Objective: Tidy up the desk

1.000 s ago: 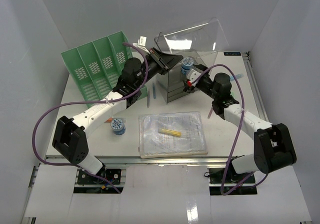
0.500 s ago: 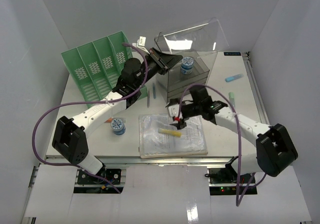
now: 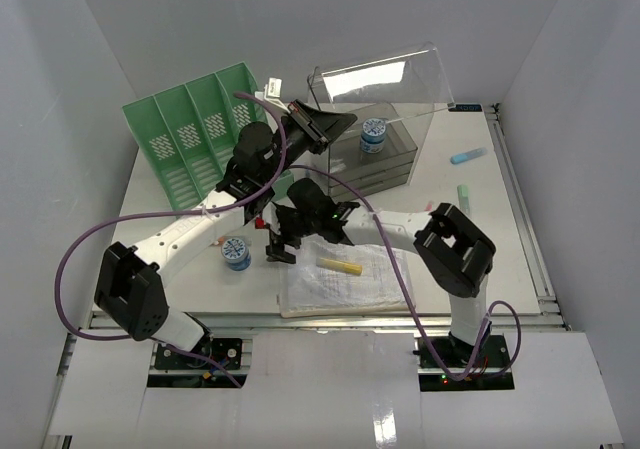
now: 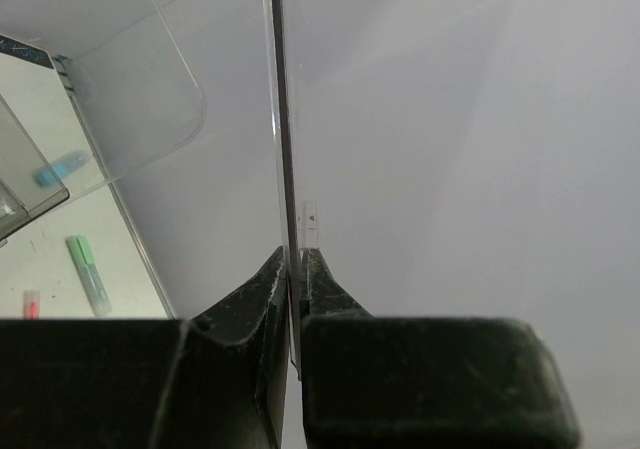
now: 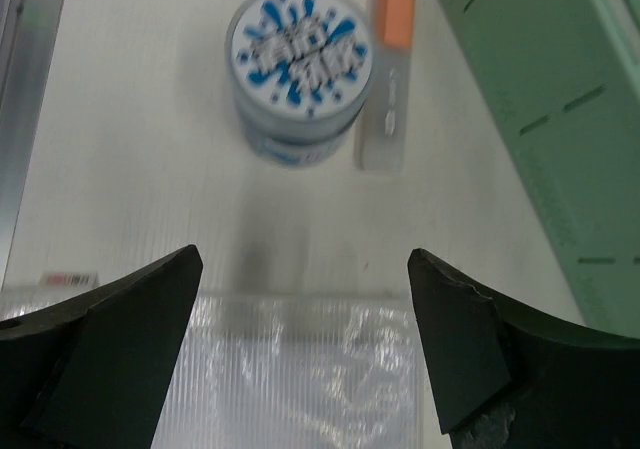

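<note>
Partly tidied at best, the white table (image 3: pixel 470 239) fills the scene beyond the two arm bases, its metal rail along the near edge, with most items lying loose on it.

At far left stands a green slotted file rack (image 3: pixel 195 134), and no papers are visible in it. Near it, on the bare surface, an orange-capped pen (image 5: pixel 383 89) lies just beside a blue-and-white round tin (image 5: pixel 300 64). The right end effector (image 5: pixel 302 259) hovers over this spot with its fingers spread wide apart and nothing between them. The tin is just beyond them, and the edge of a plastic-sleeved sheet (image 3: pixel 350 287) lies beneath.

At far centre, the left end effector (image 4: pixel 295 264) is pinched tight on the thin edge of the clear lid (image 3: pixel 390 74), holding it raised above the clear drawer box (image 3: pixel 390 154). A second blue-and-white tin (image 3: pixel 373 134) sits inside the box and appears to be the one item already put away.

At near centre, a yellow highlighter (image 3: pixel 340 266) rests on the sleeved sheet. Toward the right, a green marker (image 3: pixel 463 193) and, farther back, a blue marker (image 3: pixel 468 155) lie apart on the table near its right edge.

By this view, little of the job is done. The loose tin looks like the likely next item for the open box. The pens, markers and sheet have yet to be gathered, and the lid has yet to be lowered.
</note>
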You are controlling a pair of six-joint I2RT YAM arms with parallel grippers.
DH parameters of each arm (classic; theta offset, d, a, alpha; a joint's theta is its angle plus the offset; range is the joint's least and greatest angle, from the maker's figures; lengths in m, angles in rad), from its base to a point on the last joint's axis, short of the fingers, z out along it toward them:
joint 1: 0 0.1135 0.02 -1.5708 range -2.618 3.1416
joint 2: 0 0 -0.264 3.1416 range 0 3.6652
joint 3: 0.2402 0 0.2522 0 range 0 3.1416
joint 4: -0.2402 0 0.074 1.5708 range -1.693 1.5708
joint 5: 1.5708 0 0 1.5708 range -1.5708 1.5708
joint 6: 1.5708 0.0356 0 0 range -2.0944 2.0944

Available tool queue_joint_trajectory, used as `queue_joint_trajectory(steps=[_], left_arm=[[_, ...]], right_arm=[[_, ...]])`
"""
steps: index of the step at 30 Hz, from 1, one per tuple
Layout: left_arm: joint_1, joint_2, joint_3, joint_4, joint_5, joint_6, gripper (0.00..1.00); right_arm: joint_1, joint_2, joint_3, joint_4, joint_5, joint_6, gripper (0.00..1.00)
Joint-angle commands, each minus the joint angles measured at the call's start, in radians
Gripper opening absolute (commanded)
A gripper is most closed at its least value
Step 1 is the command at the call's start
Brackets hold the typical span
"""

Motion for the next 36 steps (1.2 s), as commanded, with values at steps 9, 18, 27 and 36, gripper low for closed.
queue_joint_trajectory(steps=[9,18,27,36], left_arm=[[0.007,-0.095,-0.015,0.043,0.021,-0.003,0.04],[0.009,-0.097,-0.029,0.053,0.028,-0.007,0.04],[0.009,-0.098,-0.029,0.045,0.023,-0.004,0.04],[0.009,-0.094,-0.041,0.058,0.024,-0.02,0.04]], right_arm=[[0.124,0.244,0.262,0.183,0.115,0.332,0.9],[0.13,0.32,0.365,0.201,0.176,0.362,0.9],[0.151,0.352,0.392,0.226,0.183,0.362,0.98],[0.153,0.283,0.314,0.23,0.107,0.29,0.28]])
